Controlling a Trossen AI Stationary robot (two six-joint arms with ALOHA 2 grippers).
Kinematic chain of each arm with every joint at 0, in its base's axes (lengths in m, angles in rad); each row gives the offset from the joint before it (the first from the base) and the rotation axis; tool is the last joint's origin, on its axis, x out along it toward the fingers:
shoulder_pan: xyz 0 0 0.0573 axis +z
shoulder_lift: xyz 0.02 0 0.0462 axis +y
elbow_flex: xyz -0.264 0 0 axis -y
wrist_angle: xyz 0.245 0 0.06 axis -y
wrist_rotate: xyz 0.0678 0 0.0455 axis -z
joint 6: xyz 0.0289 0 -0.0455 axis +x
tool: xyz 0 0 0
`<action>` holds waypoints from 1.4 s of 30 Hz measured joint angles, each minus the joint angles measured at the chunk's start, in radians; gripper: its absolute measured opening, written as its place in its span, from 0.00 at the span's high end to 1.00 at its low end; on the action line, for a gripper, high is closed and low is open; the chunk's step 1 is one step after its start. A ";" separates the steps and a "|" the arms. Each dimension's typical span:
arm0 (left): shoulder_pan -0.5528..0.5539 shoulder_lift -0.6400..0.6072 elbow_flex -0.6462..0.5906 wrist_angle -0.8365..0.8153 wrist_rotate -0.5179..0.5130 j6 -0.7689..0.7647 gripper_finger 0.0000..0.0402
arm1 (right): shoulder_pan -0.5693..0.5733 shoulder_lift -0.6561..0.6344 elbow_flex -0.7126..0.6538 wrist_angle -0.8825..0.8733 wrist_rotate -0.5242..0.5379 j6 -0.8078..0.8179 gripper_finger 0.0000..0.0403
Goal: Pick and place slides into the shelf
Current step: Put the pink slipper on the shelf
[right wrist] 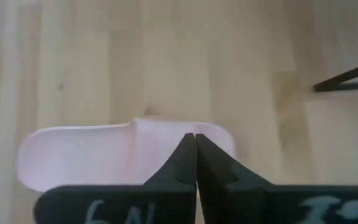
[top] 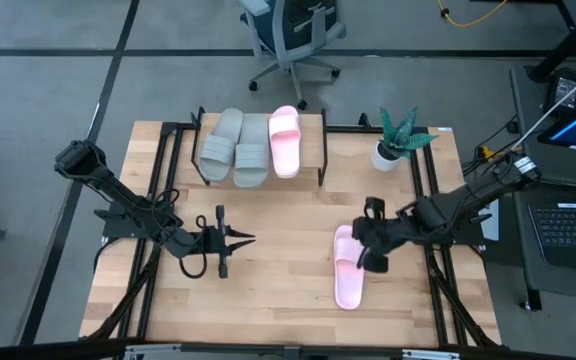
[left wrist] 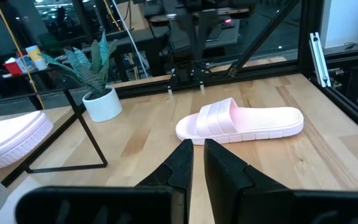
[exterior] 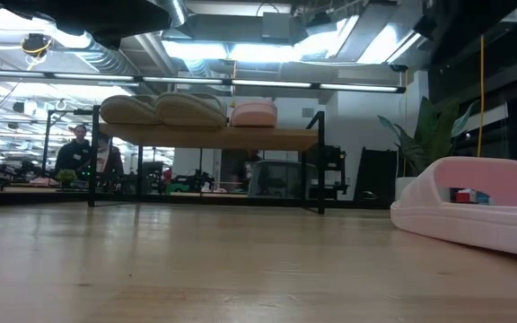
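From the top-down camera you can count three soft slide sandals parked side by side on the small rack with the light plank top and thin black legs point(top: 318, 150) at the far side of the table: two pale grey-green ones point(top: 221, 145) point(top: 252, 150) and one light pink one point(top: 285, 141), packed toward one end, so the open slot is probably being saved for the fourth. That fourth one, the other light pink open-toe slide point(top: 348, 267), lies flat on the big wooden table top point(top: 278, 280) near the right side, well apart from the rack, and the right gripper point(top: 368, 250) hovers just over its strap end, which looks like the setup for a grab. The left gripper point(top: 240, 238) sits out over the middle of the table with nothing in it, fingers pinched nearly together, seemingly just waiting. One small potted plant in a white pot point(top: 396, 143) stands just beside the rack. The table-level camera shows the same three sandals up on the plank and the pink slide on the table, big in the near right corner. The left wrist camera looks past its own nearly closed, empty fingers at that pink slide lying sole down. The right wrist camera has its fingers pressed tip to tip right above the slide's strap, gripping nothing, so I'd guess they have to spread before it can pick up.
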 joint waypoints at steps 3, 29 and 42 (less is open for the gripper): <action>0.000 0.000 0.000 0.000 0.000 0.000 0.92 | 0.047 0.004 -0.006 0.006 0.000 0.082 1.00; 0.000 0.000 0.000 0.001 0.000 -0.002 0.92 | 0.256 0.364 0.220 -0.160 0.088 0.379 1.00; 0.001 0.000 0.000 -0.020 0.000 0.000 0.92 | 0.261 0.453 0.248 -0.256 0.076 0.513 0.91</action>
